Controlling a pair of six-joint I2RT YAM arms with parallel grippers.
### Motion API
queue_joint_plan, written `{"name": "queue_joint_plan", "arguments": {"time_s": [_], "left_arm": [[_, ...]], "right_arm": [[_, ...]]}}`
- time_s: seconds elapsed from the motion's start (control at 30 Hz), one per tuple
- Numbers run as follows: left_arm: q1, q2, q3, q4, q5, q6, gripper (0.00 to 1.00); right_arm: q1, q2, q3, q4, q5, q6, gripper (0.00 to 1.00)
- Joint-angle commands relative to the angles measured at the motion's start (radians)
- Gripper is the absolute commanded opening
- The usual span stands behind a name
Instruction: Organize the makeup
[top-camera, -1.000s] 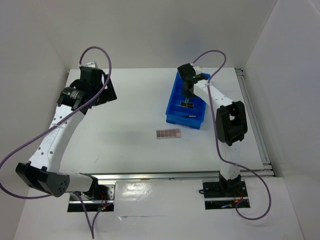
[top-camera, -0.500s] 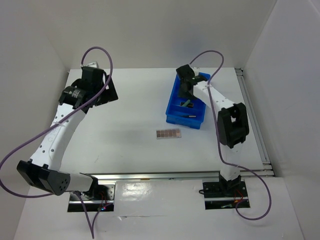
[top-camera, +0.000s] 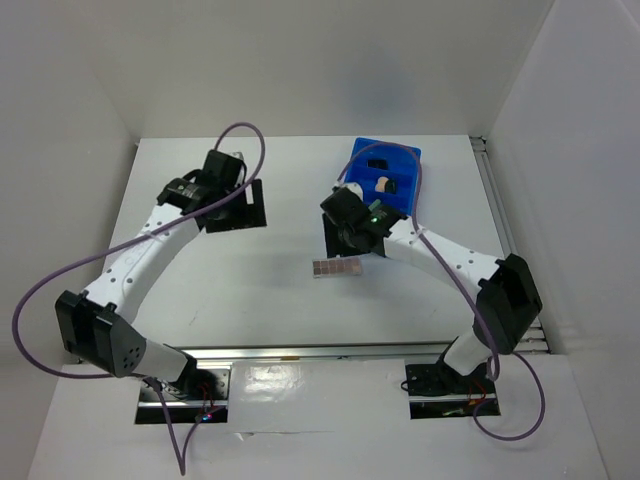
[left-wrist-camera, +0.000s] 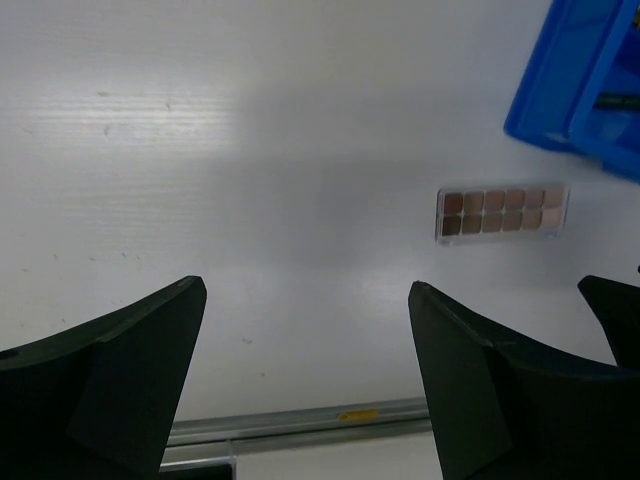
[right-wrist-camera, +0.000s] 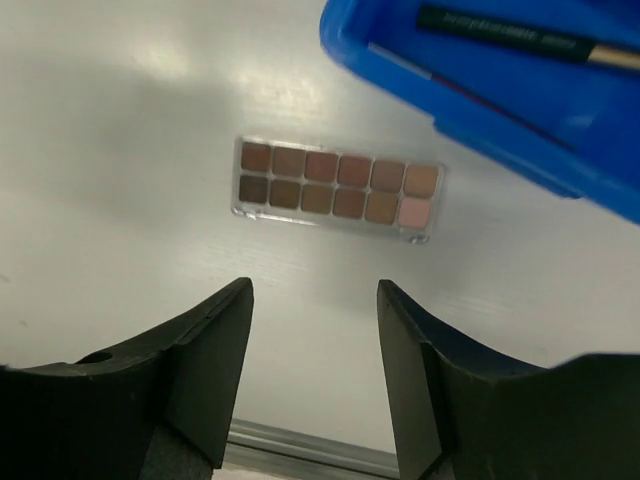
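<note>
The step in hand looks like the pickup of the last loose item. The brown-and-pink palette strip in its clear case (right-wrist-camera: 338, 190) lies flat on the white counter (top-camera: 250, 290), just in front of the blue plastic compartment bin (right-wrist-camera: 520, 95) and apart from it. The right hand (right-wrist-camera: 315, 300) hovers above the counter just short of the palette, its fingers spread apart and empty. The left hand (left-wrist-camera: 305, 300) is also spread wide with nothing between its fingers, hanging over bare counter well to the side of the palette.

In the bin, a black pencil with gold lettering (right-wrist-camera: 500, 32) lies along one compartment, and a beige egg sponge (top-camera: 383, 183) sits in a farther one.

The next move likely calls for the right hand to advance over the strip, straddle its narrow width and come low. The case is thin and flat against the surface, so the fingertips could skid over it.

A second ago the right hand was over the bin. It has since swung out toward the palette, and the left arm has come in from the far corner.
</note>
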Motion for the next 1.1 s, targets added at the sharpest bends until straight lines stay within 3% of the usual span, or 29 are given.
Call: {"name": "queue_joint_plan", "arguments": {"time_s": [0.0,0.07,0.1,0.23,0.47,0.63,1.07], "left_arm": [[-0.036,0.003,-0.049,0.026,0.041,-0.017,0.96],[-0.036,-0.009,-0.071,0.049,0.041,-0.017,0.96],[-0.036,-0.010,-0.085,0.069,0.041,-0.008,0.96],[-0.036,0.000,-0.085,0.060,0.041,0.001,0.96],[-0.036,-0.037,-0.149,0.091,0.031,0.001,0.96],[-0.036,-0.037,-0.140,0.082,0.011,0.012,0.98],[-0.036,0.001,-0.121,0.060,-0.040,0.012,0.98]], "right_arm": [[0.036,0.030,-0.050,0.035,-0.043,-0.019,0.61],[0.036,0.065,-0.050,0.073,-0.105,-0.111,0.66],[0.036,0.078,-0.050,0.087,-0.127,-0.144,0.80],[0.036,0.134,-0.068,0.184,-0.170,-0.294,0.89],[0.026,0.201,-0.095,0.336,-0.090,-0.446,0.90],[-0.060,0.191,-0.174,0.492,-0.250,-0.527,0.90],[-0.125,0.253,-0.194,0.525,-0.508,-0.587,0.99]]}}
